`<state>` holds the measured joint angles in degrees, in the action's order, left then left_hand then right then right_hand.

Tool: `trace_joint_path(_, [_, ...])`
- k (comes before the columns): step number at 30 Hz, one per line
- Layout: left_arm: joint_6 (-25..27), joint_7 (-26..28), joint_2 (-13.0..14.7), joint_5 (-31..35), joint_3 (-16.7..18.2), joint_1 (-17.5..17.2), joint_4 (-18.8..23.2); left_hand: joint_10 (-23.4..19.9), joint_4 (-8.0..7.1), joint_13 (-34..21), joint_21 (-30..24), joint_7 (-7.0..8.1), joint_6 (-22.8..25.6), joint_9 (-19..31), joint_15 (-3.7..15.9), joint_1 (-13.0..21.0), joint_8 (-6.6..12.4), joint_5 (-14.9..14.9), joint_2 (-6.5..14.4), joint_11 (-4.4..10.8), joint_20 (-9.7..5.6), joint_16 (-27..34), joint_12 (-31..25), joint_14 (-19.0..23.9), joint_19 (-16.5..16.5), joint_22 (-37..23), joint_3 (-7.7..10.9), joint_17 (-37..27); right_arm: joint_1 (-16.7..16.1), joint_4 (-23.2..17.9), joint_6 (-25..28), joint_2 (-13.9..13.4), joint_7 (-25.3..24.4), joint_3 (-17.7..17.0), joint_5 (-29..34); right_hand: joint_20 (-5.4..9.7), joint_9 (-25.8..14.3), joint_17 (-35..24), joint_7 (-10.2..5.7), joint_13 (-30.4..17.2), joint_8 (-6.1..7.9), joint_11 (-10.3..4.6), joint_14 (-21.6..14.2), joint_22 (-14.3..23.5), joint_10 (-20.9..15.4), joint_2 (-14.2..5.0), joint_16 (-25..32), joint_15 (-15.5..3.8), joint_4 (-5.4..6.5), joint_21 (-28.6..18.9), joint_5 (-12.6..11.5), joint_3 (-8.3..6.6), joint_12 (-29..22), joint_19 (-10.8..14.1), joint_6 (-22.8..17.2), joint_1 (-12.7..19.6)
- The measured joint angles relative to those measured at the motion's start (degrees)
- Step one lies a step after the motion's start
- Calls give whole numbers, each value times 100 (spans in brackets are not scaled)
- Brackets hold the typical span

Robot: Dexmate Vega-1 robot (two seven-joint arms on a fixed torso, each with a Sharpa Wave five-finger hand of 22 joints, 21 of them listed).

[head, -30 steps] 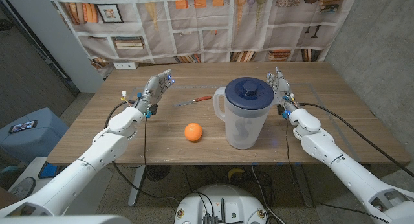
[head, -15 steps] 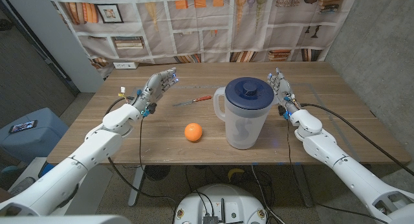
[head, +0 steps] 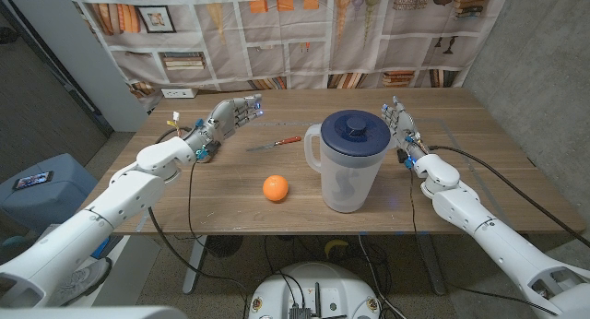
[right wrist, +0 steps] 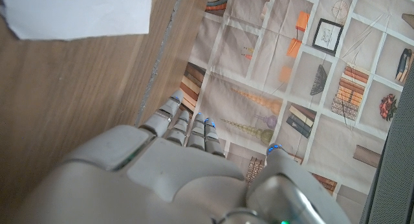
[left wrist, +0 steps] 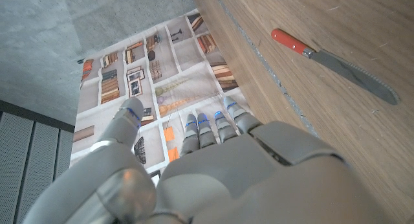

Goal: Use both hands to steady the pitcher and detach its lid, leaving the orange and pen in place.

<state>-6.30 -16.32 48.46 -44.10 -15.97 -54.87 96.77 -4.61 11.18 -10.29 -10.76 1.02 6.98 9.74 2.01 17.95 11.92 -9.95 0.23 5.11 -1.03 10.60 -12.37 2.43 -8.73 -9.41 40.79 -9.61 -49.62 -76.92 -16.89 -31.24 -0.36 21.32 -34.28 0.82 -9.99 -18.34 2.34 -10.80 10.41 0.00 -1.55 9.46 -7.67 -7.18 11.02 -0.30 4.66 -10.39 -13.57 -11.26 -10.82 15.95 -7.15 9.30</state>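
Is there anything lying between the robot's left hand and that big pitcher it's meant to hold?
Yes: the red-handled knife lies on the table between the left hand and the pitcher. The orange sits nearer the robot, off that line.

The pitcher (head: 345, 168) stood upright near the table's (head: 230, 199) middle, its dark blue lid (head: 353, 127) on top and its handle at 9 o'clock. The orange (head: 275, 188) lay at 9 o'clock of the pitcher, apart from it. A red-handled tool (head: 274, 144) lay at 12 o'clock of the orange. The left hand (head: 227, 119) held nothing, fingers apart, at 9 o'clock of the tool. The right hand (head: 400, 125) held nothing, just beside the lid at 3 o'clock.
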Motion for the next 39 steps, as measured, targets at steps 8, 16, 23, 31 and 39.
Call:
trace_joint_path(8, [113,-500,242,-115,-28,114,-7,43,22,0,2,147,-23,29,4,278,0,0,-125,85,0,0,39,4,0,8,30,0,75,107,-4,16,31,25,39,2,0,4,0,0,0,0,0,0,0,0,0,0,-17,0,0,-17,0,-2,0,0])
trace_joint_path(16, [163,-863,415,-123,-93,173,52,135,6,1,48,218,-54,28,4,535,0,0,-207,176,-100,-22,95,4,39,-8,105,-14,87,118,-21,-16,47,19,42,21,0,26,0,0,0,22,0,0,22,0,0,0,-31,0,0,-31,0,-22,0,0])
trace_joint_path(23, [210,-1143,516,-83,-229,305,85,189,6,-26,48,238,-74,28,4,706,0,0,-273,184,-122,-45,115,-40,104,-7,105,-14,75,74,-17,-43,22,-6,39,42,1,53,-22,0,0,21,22,0,22,0,0,-21,-14,0,0,-48,0,-42,22,0])
trace_joint_path(31, [289,-1515,590,40,-393,450,130,189,-1,-26,48,268,-105,28,-13,833,-28,-24,-355,184,-122,-45,114,-83,104,-7,145,-13,23,-4,8,-79,-44,-35,37,41,1,53,0,0,0,21,21,0,22,0,0,-21,-14,0,1,-48,0,-42,43,0])
trace_joint_path(39, [310,-1810,634,184,-573,607,146,189,-1,-26,48,299,-136,27,-25,964,-28,-23,-397,184,-91,-45,113,-132,135,-6,145,-13,-20,-26,-1,-80,-140,-40,98,41,1,80,0,0,0,21,21,0,21,0,23,-21,-14,0,1,-48,0,-42,43,-1])
